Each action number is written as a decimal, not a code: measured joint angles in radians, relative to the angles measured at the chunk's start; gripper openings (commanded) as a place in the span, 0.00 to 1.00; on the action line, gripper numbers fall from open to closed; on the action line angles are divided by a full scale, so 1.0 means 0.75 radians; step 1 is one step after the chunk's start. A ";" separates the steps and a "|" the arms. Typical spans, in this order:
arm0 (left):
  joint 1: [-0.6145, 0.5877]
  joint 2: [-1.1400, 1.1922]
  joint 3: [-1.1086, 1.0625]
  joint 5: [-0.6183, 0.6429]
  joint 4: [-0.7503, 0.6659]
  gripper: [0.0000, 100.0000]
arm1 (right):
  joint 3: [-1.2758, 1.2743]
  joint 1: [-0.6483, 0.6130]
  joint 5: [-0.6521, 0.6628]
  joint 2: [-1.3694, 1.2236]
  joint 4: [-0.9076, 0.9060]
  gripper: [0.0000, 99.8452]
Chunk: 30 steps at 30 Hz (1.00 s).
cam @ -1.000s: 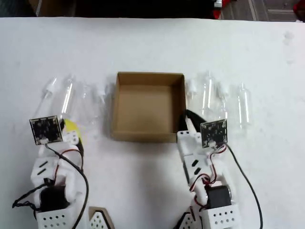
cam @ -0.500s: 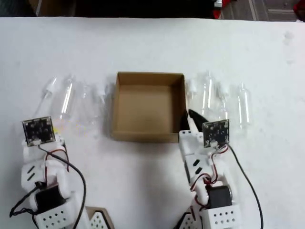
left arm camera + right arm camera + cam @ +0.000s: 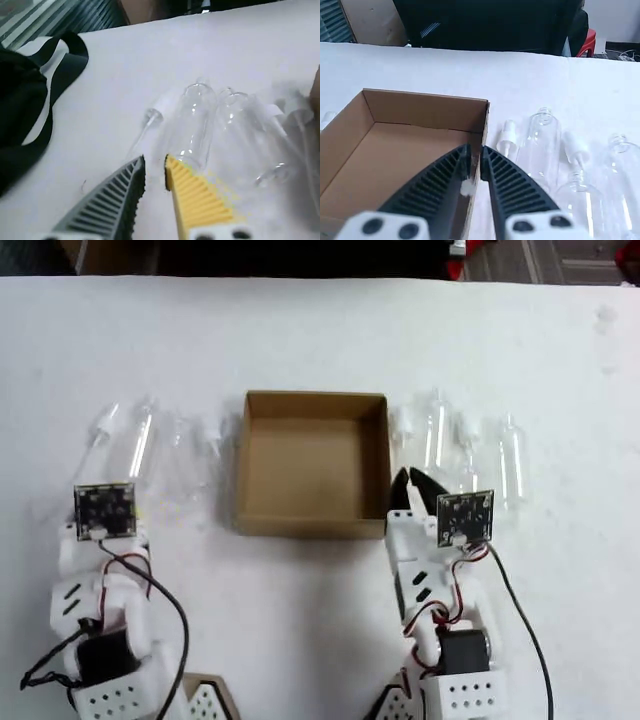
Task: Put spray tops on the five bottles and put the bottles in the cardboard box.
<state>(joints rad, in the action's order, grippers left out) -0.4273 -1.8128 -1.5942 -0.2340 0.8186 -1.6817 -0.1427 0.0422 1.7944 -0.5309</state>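
The white table (image 3: 320, 330) carried everything, with the open cardboard box (image 3: 305, 475) at its middle, mouth up. The left arm (image 3: 100, 630) and the right arm (image 3: 440, 640) stood at the near edge, one on each side of the box. All five clear bottles (image 3: 140, 445) lay on their sides on the table outside the box, necks open. Two were to its left, that outer one beside an inner one (image 3: 185, 460). Three were to its right: the nearest (image 3: 435, 440) close to the box wall, a second (image 3: 513, 465) farthest out, and a third (image 3: 468, 480) between them, nearer the arm. The white spray tops (image 3: 155, 112) lay loose among them. That one was just beside the outer left bottle, another (image 3: 506, 140) lay between the box wall and the nearest right bottle, and a third (image 3: 575, 147) just beyond the middle right bottle's neck. The left claw (image 3: 154, 167) hung low, just short of a left bottle's base, its jaws parted by a narrow gap. The right claw (image 3: 474, 152) sat at the box's near right corner, over the wall, its jaws likewise slightly spread.
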 measured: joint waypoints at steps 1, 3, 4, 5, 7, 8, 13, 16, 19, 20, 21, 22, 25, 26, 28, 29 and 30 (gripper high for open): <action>0.023 0.000 0.041 -0.014 0.018 0.10 | 0.000 0.000 0.000 0.000 0.000 0.02; 0.076 0.000 0.139 -0.059 0.057 0.10 | 0.000 0.000 0.000 0.000 0.000 0.02; 0.108 0.000 0.182 -0.096 0.074 0.10 | 0.000 0.000 0.000 0.000 0.000 0.02; 0.141 0.000 0.219 -0.135 0.084 0.10 | 0.000 0.000 0.000 0.000 0.000 0.02; 0.184 0.000 0.276 -0.194 0.092 0.10 | 0.000 0.000 0.000 0.000 0.000 0.02; 0.194 0.000 0.303 -0.211 0.092 0.10 | 0.000 0.000 0.000 0.000 0.000 0.02; 0.203 -0.002 0.415 -0.225 0.092 0.10 | 0.000 0.000 0.000 0.000 0.000 0.02; 0.205 -0.008 0.462 -0.227 0.092 0.10 | 0.000 0.000 0.000 0.000 0.000 0.02; 0.215 -0.012 0.493 -0.227 0.092 0.10 | 0.000 0.000 0.000 0.000 0.000 0.02; 0.215 -0.014 0.497 -0.227 0.092 0.10 | 0.000 0.000 0.000 0.000 0.000 0.02; 0.215 -0.018 0.497 -0.227 0.092 0.10 | 0.000 0.000 0.000 0.000 0.000 0.02; 0.215 -0.018 0.497 -0.227 0.092 0.10 | 0.000 0.000 0.000 0.000 0.000 0.02; 0.215 0.106 0.536 -0.227 0.094 0.10 | 0.000 0.000 0.000 0.000 0.000 0.02; 0.217 0.164 0.563 -0.227 0.094 0.10 | 0.000 0.000 0.000 0.000 0.000 0.02; 0.217 0.295 0.626 -0.227 0.094 0.10 | 0.000 0.000 0.000 0.000 0.000 0.02; 0.217 0.370 0.661 -0.227 0.094 0.10 | 0.000 0.000 0.000 0.000 0.000 0.02; 0.217 0.448 0.696 -0.227 0.094 0.10 | 0.000 0.000 0.000 0.000 0.000 0.02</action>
<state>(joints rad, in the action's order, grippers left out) -0.2647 -1.4768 -1.0725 -0.4043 0.8892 -1.6817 -0.1427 0.0422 1.7944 -0.5309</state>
